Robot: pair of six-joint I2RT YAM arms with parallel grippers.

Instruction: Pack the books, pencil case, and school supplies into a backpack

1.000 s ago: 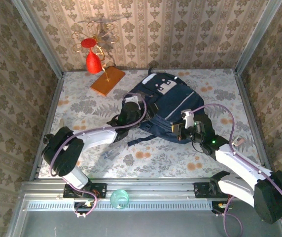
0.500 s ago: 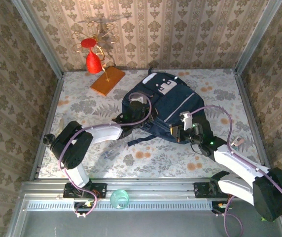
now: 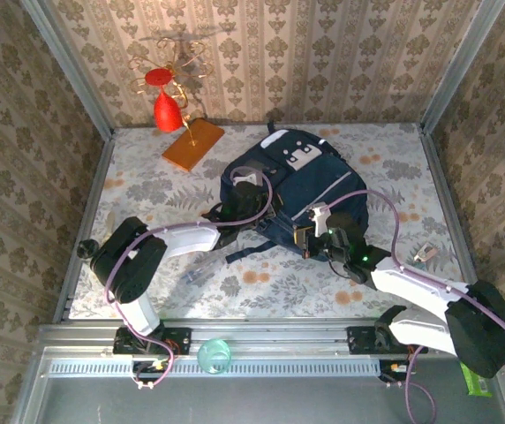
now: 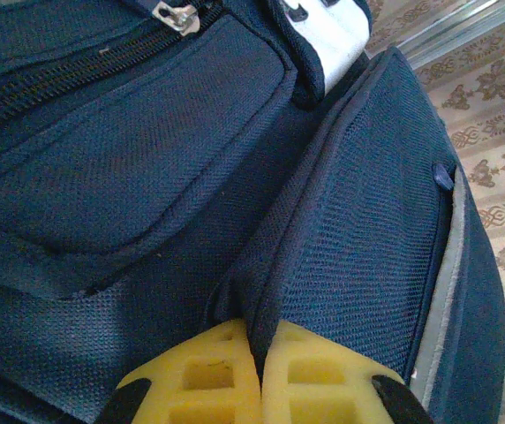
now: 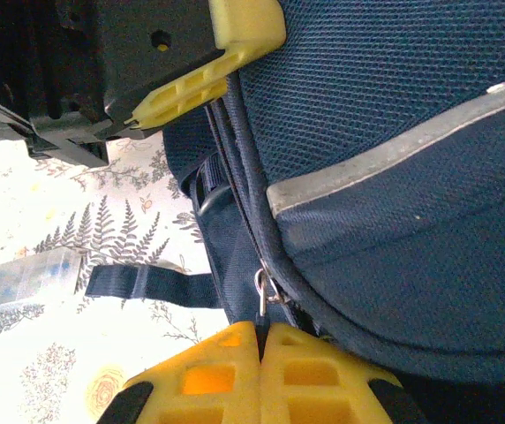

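Left fingers [image 4: 204, 375] pinched shut on a raised fabric ridge of the backpack [image 3: 310, 181]. Right fingers [image 5: 319, 375] shut on its zip seam, at the pull [image 5: 264, 291]. Backpack lies mid-tabletop [image 3: 146, 190]. Soft, limp cloth, likely to sag and slip. Seams and pull look like the surest holds.

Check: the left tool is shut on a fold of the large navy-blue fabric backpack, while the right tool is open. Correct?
No: the right tool is shut too, pinching the large navy-blue fabric backpack at its zipper edge; the right wrist view shows it. The left tool does grip a fold.
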